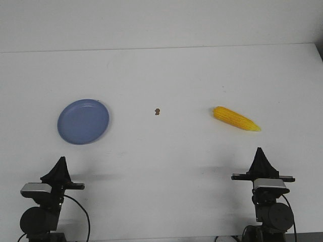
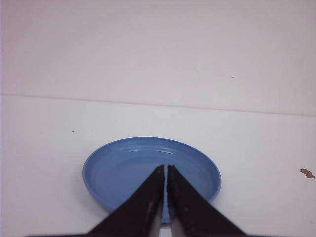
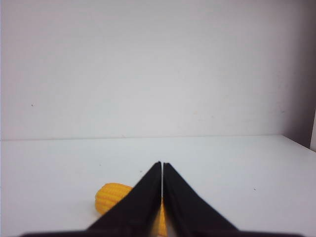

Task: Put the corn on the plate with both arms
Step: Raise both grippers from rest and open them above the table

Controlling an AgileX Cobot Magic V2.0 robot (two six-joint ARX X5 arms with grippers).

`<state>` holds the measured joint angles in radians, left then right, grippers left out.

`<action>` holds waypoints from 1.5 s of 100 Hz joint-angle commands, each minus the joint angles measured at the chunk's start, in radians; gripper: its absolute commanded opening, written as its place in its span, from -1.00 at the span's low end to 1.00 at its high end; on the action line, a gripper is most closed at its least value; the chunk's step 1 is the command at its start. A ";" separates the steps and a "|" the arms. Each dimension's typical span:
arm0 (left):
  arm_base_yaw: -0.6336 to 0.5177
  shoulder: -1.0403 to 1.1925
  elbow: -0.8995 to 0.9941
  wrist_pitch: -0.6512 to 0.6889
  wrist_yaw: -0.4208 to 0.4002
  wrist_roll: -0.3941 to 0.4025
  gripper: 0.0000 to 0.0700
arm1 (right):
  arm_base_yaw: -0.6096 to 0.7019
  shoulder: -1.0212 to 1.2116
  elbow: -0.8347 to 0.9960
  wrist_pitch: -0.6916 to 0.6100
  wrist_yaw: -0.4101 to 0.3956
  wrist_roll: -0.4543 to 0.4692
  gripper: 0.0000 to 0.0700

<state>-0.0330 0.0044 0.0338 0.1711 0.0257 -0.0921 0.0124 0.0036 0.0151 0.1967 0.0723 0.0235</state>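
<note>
The yellow corn [image 1: 235, 119] lies on the white table at the right, its pointed end toward the right front. The blue plate [image 1: 83, 121] sits empty at the left. My left gripper [image 1: 61, 160] is shut and empty, nearer than the plate, at the table's front left. My right gripper [image 1: 259, 150] is shut and empty too, just in front of the corn's pointed end. In the left wrist view the shut fingers [image 2: 166, 168] overlap the plate [image 2: 118, 168]. Much of the corn [image 3: 111, 196] is hidden behind the shut fingers [image 3: 162, 164] in the right wrist view.
A tiny brown speck [image 1: 157, 111] lies on the table between plate and corn, also seen in the left wrist view as the speck [image 2: 307, 173]. The table's far edge [image 1: 161, 48] meets a white wall. A dark edge shows at the table's far right [image 1: 320, 50].
</note>
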 commanded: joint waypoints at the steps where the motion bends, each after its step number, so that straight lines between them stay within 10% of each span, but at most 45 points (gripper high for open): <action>1: 0.000 -0.001 -0.019 0.010 -0.001 0.000 -0.97 | 0.000 -0.002 -0.002 0.012 0.000 0.010 -0.96; 102: 0.000 -0.001 0.025 0.008 -0.001 -0.001 -0.97 | 0.001 -0.002 0.008 0.068 -0.001 0.003 -0.96; 150: 0.001 0.296 0.544 -0.425 -0.024 -0.006 -0.97 | 0.001 0.110 0.357 -0.455 -0.002 0.035 -0.96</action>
<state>-0.0330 0.2436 0.4881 -0.2138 0.0029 -0.0956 0.0128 0.0841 0.3141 -0.2111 0.0723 0.0338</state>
